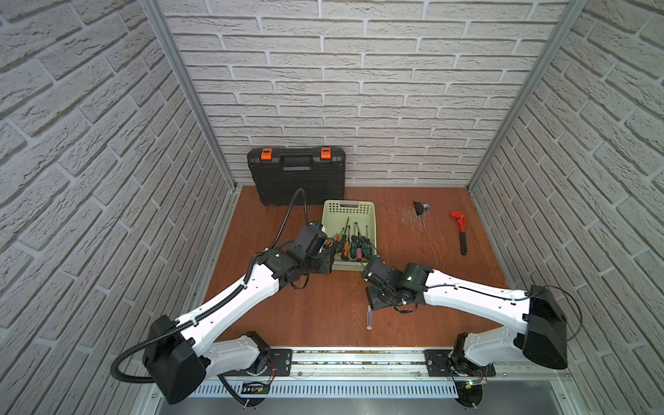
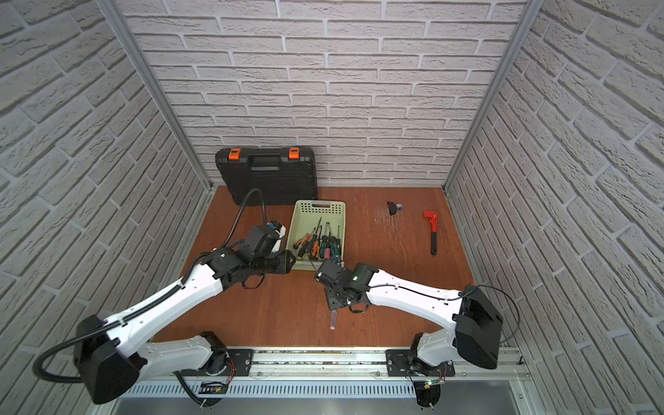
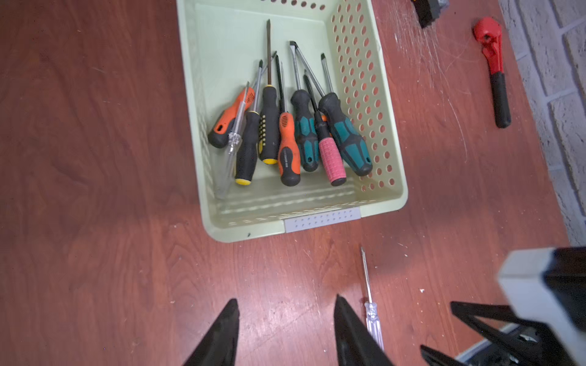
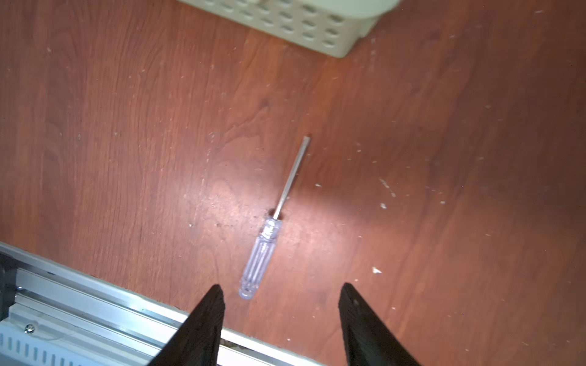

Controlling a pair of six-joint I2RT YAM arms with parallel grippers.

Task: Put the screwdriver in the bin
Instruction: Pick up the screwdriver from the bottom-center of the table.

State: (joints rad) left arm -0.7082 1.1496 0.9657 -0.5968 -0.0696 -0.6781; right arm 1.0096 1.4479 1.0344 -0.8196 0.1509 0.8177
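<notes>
Right wrist view shows you the clear-handled screwdriver (image 4: 268,236) lying flat on the wooden table (image 4: 95,126), outside the bin (image 4: 301,28), with its shaft pointing towards it. Your right gripper (image 4: 282,286) hovers at the handle's butt end, jaws parted, gripping nothing. In the left wrist view, your left gripper (image 3: 285,299) is likewise parted and empty, just beside the screwdriver and facing the light green bin, which holds a pile of other screwdrivers (image 3: 285,133). In a top view, a black tool case (image 1: 296,176) stands behind the bin, and a red pipe wrench (image 1: 460,230) lies well apart on your right.
</notes>
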